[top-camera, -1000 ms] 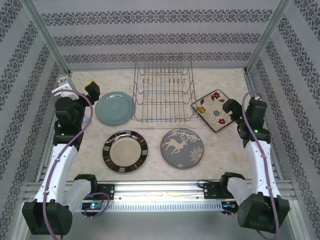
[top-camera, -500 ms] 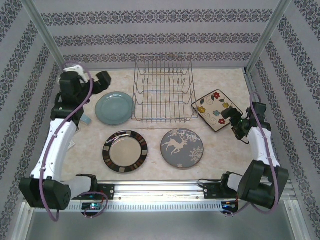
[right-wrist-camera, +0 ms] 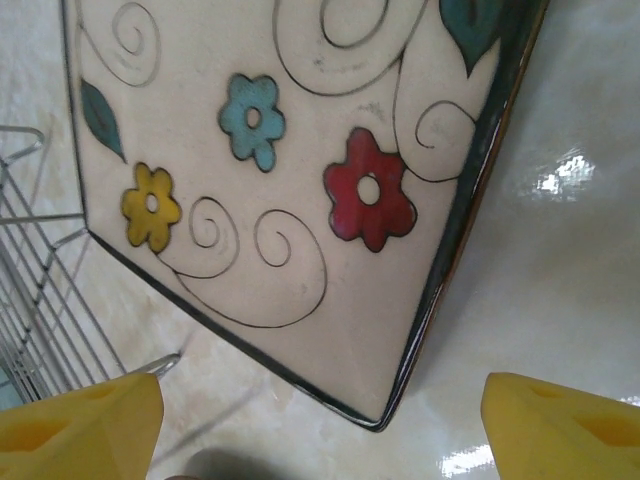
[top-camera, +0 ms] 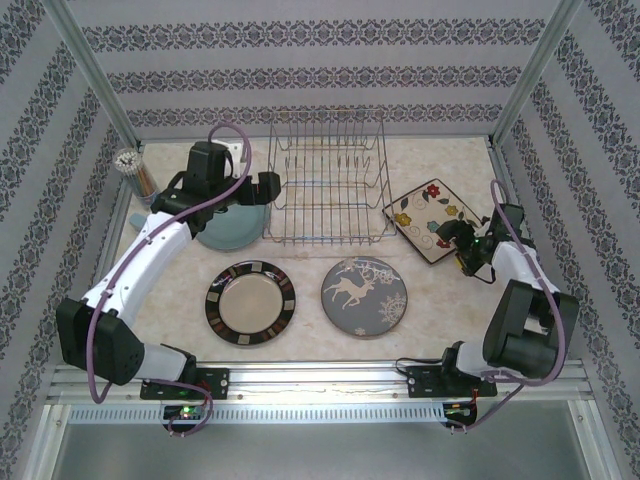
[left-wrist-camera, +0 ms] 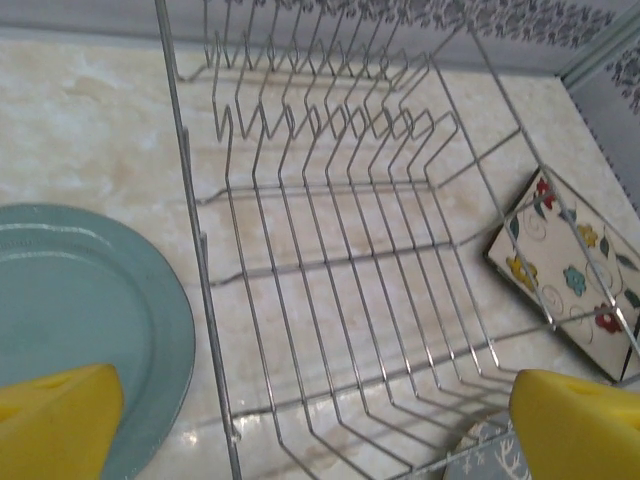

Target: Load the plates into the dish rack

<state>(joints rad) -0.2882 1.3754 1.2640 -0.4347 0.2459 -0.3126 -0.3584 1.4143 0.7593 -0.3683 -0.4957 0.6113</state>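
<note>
My left gripper [left-wrist-camera: 320, 420] is wide open and holds nothing. One of its yellow fingers [left-wrist-camera: 60, 420] hangs over the light-blue plate [left-wrist-camera: 80, 300]. The other hangs past the near side of the dish rack [left-wrist-camera: 190, 200], so the rack's near left corner is under the gap. My right gripper [right-wrist-camera: 320, 430] is open wide too, and it has nothing in it. A corner of the square flower plate [right-wrist-camera: 300, 200] points into the space between its two fingers, and they do not touch it. I count one dish rack, at the back of the surface [top-camera: 450, 300]. I count four plates, and all four are on the surface, outside the rack. The blue one is just left of the rack. The square one is just right of it. The brown-rimmed plate [top-camera: 250, 302] and the grey reindeer plate [top-camera: 364, 296] lie side by side, nearer to me, in front of the rack.
</note>
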